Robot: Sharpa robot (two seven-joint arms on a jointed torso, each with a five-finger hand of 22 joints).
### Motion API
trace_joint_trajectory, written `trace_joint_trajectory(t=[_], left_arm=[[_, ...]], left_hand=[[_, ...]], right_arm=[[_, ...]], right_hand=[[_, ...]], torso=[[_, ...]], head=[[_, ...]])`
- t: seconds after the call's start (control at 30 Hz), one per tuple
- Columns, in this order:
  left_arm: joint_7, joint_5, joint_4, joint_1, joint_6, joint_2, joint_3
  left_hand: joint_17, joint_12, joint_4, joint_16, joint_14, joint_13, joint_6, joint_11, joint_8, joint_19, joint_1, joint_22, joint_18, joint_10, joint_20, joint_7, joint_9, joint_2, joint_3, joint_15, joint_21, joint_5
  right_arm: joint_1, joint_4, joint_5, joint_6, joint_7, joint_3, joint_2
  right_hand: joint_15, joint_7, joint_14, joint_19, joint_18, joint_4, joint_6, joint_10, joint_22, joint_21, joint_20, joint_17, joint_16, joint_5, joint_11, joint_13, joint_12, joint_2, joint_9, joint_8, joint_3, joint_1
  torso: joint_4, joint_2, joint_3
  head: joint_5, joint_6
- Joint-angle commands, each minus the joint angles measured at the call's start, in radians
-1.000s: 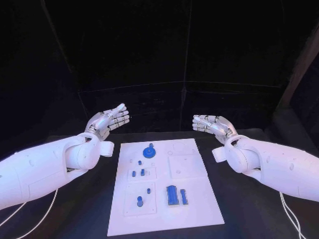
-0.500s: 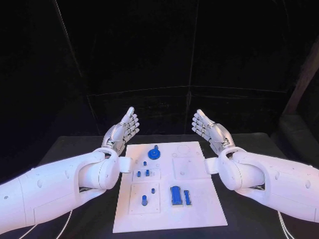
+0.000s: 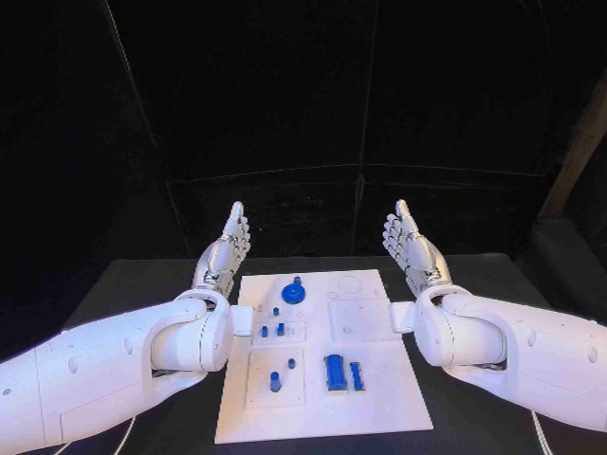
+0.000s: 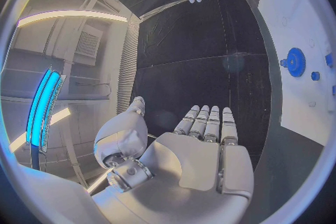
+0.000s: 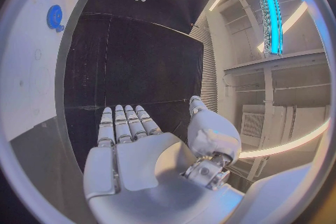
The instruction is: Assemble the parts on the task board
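Both hands have risen and turned edge-on since a second ago: left robot hand (image 3: 226, 248) and right robot hand (image 3: 411, 246) flat, fingers straight, holding nothing, flanking the far end of the task board (image 3: 386, 379) mid-table (image 3: 139, 284). Blue parts (image 3: 334, 372) on board; small ones hard to make out.

My arms (image 3: 105, 365) are looking like glossy white plastic; my left hand (image 3: 225, 248) & right hand (image 3: 411, 248) are showing silvery metal w/ a dull sheen. Task board (image 3: 379, 393) is looking matt white, parts (image 3: 334, 372) smooth blue plastic, table (image 3: 139, 284) matt black.
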State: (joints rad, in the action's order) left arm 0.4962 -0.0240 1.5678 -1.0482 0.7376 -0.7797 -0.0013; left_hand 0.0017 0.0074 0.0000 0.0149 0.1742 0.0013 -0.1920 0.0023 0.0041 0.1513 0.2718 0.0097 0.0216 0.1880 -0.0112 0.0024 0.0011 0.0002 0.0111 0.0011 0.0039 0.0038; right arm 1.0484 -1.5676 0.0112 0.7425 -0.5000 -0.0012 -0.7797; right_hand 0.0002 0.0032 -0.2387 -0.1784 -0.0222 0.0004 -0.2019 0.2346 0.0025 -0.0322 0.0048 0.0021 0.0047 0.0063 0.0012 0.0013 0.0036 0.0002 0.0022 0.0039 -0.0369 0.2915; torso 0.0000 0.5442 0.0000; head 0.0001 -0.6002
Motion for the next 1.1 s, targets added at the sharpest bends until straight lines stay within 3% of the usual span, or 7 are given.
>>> trace_joint_trajectory(t=[0.03, 0.47, 0.5, 0.53, 0.6, 0.73, 1.1], left_arm=[[0.024, 0.024, 0.002, -0.002, 0.032, 0.000, 0.001], [0.024, 0.024, 0.002, -0.002, 0.032, 0.000, 0.001], [0.024, 0.024, 0.002, -0.002, 0.032, 0.000, 0.001], [0.024, 0.024, 0.002, -0.002, 0.032, 0.000, 0.001], [0.024, 0.024, 0.002, -0.002, 0.032, 0.000, 0.001], [0.024, 0.024, 0.002, -0.002, 0.032, 0.000, 0.001], [0.024, 0.024, 0.002, -0.002, 0.032, 0.000, 0.001]], left_hand=[[-0.002, -0.007, 0.000, -0.015, -0.057, -0.001, 0.063, -0.002, -0.004, -0.050, -0.089, -0.010, -0.022, -0.062, 0.011, -0.002, -0.001, 0.000, -0.011, -0.001, -0.004, -0.004], [-0.002, -0.007, 0.000, -0.015, -0.102, -0.001, 0.112, -0.002, -0.004, -0.151, -0.163, -0.010, -0.022, -0.111, 0.011, -0.002, -0.001, 0.000, -0.011, -0.001, -0.004, -0.004], [-0.002, -0.007, 0.000, -0.015, -0.174, -0.001, 0.116, -0.002, -0.004, -0.151, -0.167, -0.010, -0.022, -0.115, 0.011, -0.002, -0.001, 0.000, -0.011, -0.001, -0.004, -0.004], [-0.002, -0.007, 0.000, -0.015, -0.174, -0.001, 0.119, -0.002, -0.004, -0.151, -0.170, -0.010, -0.022, -0.116, 0.011, -0.002, -0.001, 0.000, -0.011, -0.001, -0.004, -0.004], [-0.002, -0.007, 0.000, -0.015, -0.174, -0.001, 0.192, -0.002, -0.004, -0.151, -0.177, -0.010, -0.022, -0.188, 0.011, -0.002, -0.001, 0.000, -0.011, -0.001, -0.004, -0.004], [-0.002, -0.007, 0.000, -0.015, -0.174, -0.001, 0.192, -0.002, -0.004, -0.151, -0.272, -0.010, -0.022, -0.188, 0.011, -0.002, -0.001, 0.000, -0.011, -0.001, -0.004, -0.004], [-0.002, -0.007, 0.000, -0.015, -0.174, -0.001, 0.192, -0.002, -0.004, -0.151, -0.272, -0.010, -0.022, -0.188, 0.011, -0.002, -0.001, 0.000, -0.011, -0.001, -0.004, -0.004]], right_arm=[[0.002, -0.002, -0.011, 0.028, -0.020, 0.001, 0.000], [0.002, -0.002, -0.011, 0.028, -0.020, 0.001, 0.000], [0.002, -0.002, -0.011, 0.028, -0.020, 0.001, 0.000], [0.002, -0.002, -0.011, 0.028, -0.020, 0.001, 0.000], [0.002, -0.002, -0.011, 0.028, -0.020, 0.001, 0.000], [0.002, -0.002, -0.011, 0.028, -0.020, 0.001, 0.000], [0.002, -0.002, -0.011, 0.028, -0.020, 0.001, 0.000]], right_hand=[[0.000, -0.003, 0.077, 0.059, 0.022, 0.000, 0.066, -0.077, -0.003, 0.032, -0.005, -0.002, -0.005, -0.006, -0.001, -0.001, -0.004, 0.000, -0.002, -0.004, 0.037, -0.095], [0.000, -0.003, 0.143, 0.105, 0.022, 0.000, 0.119, -0.140, -0.003, 0.032, -0.005, -0.002, -0.005, -0.006, -0.001, -0.001, -0.004, 0.000, -0.002, -0.004, 0.037, -0.174], [0.000, -0.003, 0.146, 0.107, 0.022, 0.000, 0.124, -0.143, -0.003, 0.032, -0.005, -0.002, -0.005, -0.006, -0.001, -0.001, -0.004, 0.000, -0.002, -0.004, 0.037, -0.177], [0.000, -0.003, 0.163, 0.178, 0.022, 0.000, 0.202, -0.161, -0.003, 0.032, -0.005, -0.002, -0.005, -0.006, -0.001, -0.001, -0.004, 0.000, -0.002, -0.004, 0.037, -0.199], [0.000, -0.003, 0.239, 0.178, 0.022, 0.000, 0.202, -0.235, -0.003, 0.032, -0.005, -0.002, -0.005, -0.006, -0.001, -0.001, -0.004, 0.000, -0.002, -0.004, 0.037, -0.291], [0.000, -0.003, 0.239, 0.178, 0.022, 0.000, 0.202, -0.235, -0.003, 0.032, -0.005, -0.002, -0.005, -0.006, -0.001, -0.001, -0.004, 0.000, -0.002, -0.004, 0.037, -0.291], [0.000, -0.003, 0.239, 0.178, 0.022, 0.000, 0.202, -0.235, -0.003, 0.032, -0.005, -0.002, -0.005, -0.006, -0.001, -0.001, -0.004, 0.000, -0.002, -0.004, 0.037, -0.291]], torso=[[0.0000, 0.000, 0.0000], [0.0000, 0.000, 0.0000], [0.0000, 0.000, 0.0000], [0.0000, 0.000, 0.0000], [0.0000, 0.000, 0.0000], [0.0000, 0.000, 0.0000], [0.0000, 0.000, 0.0000]], head=[[0.000, 0.000], [0.000, 0.000], [0.000, 0.000], [0.000, 0.000], [0.000, 0.000], [0.000, 0.000], [0.000, 0.000]])
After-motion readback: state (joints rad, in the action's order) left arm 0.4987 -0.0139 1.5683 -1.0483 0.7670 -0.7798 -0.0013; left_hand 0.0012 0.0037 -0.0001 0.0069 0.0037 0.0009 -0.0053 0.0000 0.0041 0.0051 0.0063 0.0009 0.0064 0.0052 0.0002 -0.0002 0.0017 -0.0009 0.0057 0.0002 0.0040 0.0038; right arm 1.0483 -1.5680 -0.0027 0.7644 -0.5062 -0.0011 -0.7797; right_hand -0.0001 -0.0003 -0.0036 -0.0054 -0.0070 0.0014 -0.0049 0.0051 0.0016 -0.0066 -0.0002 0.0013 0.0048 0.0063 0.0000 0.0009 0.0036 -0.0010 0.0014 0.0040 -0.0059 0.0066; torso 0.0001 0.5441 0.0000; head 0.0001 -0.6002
